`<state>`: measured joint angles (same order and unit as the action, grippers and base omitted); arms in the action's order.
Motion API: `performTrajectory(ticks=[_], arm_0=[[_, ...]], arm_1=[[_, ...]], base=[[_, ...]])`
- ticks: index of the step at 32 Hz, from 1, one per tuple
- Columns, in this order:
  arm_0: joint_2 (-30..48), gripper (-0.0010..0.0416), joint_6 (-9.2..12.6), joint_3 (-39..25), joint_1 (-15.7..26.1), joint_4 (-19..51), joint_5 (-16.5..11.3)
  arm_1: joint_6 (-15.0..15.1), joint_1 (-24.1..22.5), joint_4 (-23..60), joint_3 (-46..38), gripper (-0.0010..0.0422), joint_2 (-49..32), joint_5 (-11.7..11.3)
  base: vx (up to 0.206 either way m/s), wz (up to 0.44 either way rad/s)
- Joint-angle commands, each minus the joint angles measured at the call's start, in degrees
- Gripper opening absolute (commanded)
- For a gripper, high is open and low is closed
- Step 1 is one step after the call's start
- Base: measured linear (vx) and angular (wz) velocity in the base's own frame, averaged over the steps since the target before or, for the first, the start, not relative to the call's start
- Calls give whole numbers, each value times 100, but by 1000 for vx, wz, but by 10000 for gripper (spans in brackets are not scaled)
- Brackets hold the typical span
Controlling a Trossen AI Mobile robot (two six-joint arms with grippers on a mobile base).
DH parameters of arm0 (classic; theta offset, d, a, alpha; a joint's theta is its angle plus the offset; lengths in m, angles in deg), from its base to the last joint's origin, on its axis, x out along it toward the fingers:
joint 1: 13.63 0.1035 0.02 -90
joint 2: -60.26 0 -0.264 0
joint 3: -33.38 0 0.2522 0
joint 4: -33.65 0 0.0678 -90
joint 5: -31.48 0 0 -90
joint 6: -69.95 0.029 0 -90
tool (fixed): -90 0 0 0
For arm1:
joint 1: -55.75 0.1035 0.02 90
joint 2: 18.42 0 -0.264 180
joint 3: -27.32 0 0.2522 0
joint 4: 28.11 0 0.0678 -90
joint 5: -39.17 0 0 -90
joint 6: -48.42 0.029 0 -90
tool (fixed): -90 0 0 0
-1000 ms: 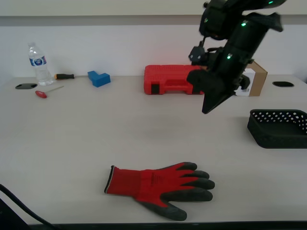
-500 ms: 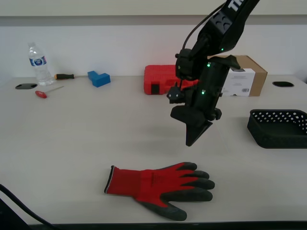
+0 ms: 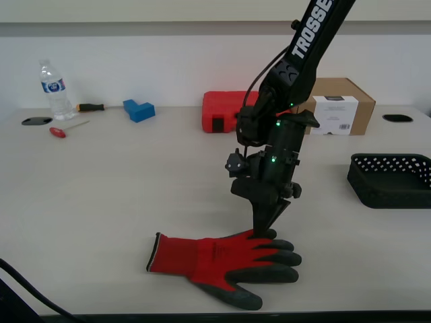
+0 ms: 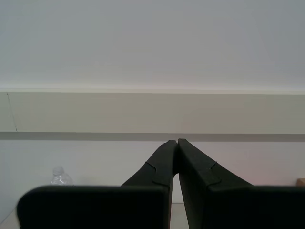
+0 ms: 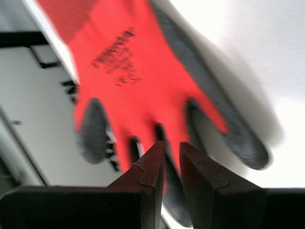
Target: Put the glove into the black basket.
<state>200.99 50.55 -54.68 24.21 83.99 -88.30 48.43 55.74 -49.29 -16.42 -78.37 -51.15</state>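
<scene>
The red glove [image 3: 222, 259] with dark grey palm and fingers lies flat near the table's front edge, fingers toward the exterior view's right. My first gripper [image 3: 261, 229] points down at a slant at the base of the glove's fingers, just above or touching it. In the first wrist view the glove [image 5: 128, 81] fills the frame and my first gripper [image 5: 171, 148] shows only a narrow gap between its jaws, holding nothing. The black basket [image 3: 394, 178] stands at the exterior view's right edge. My second gripper [image 4: 177, 141] is shut, empty, and faces a wall.
A red toolcase [image 3: 225, 111] and a cardboard box [image 3: 340, 104] stand at the back behind the arm. A water bottle [image 3: 52, 91], a blue block [image 3: 139, 110] and two screwdrivers [image 3: 67, 129] lie at the back left. A dark cable [image 3: 20, 286] crosses the front left corner.
The first arm has swung down and toward the exterior view's left, from high near the cardboard box to the glove's fingers. The glove and basket have not moved.
</scene>
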Motion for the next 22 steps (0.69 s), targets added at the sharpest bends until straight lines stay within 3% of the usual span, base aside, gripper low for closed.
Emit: performTrajectory(ticks=[1, 9, 11, 13, 15, 16, 18, 22], arm_0=[[-35, 46, -44, -24, 72, 11, 267], [-13, 46, -151, 20, 229, -210, 452], [142, 46, -162, -74, 271, -201, 319], [393, 58, -149, -129, 295, -155, -177], [564, 88, -114, -120, 321, -153, -396], [608, 100, -114, -120, 343, -157, -389], [599, 143, -105, -107, 426, -164, -48], [588, 216, -83, -195, 544, -214, 372]], arm_1=[[2, 0, -31, -2, 0, -2, 11], [2, 2, -31, -2, 0, -2, 11], [2, 0, -31, -2, 0, -2, 11], [2, 0, -31, -2, 0, -2, 13], [4, 2, -31, -2, 0, -2, 11], [2, 2, -31, -2, 0, -2, 11], [2, 0, -31, -2, 0, -2, 11], [2, 2, -31, -2, 0, -2, 11]], base=[[0, 0], [0, 0], [0, 0], [0, 0], [0, 0], [0, 0], [0, 0], [0, 0]])
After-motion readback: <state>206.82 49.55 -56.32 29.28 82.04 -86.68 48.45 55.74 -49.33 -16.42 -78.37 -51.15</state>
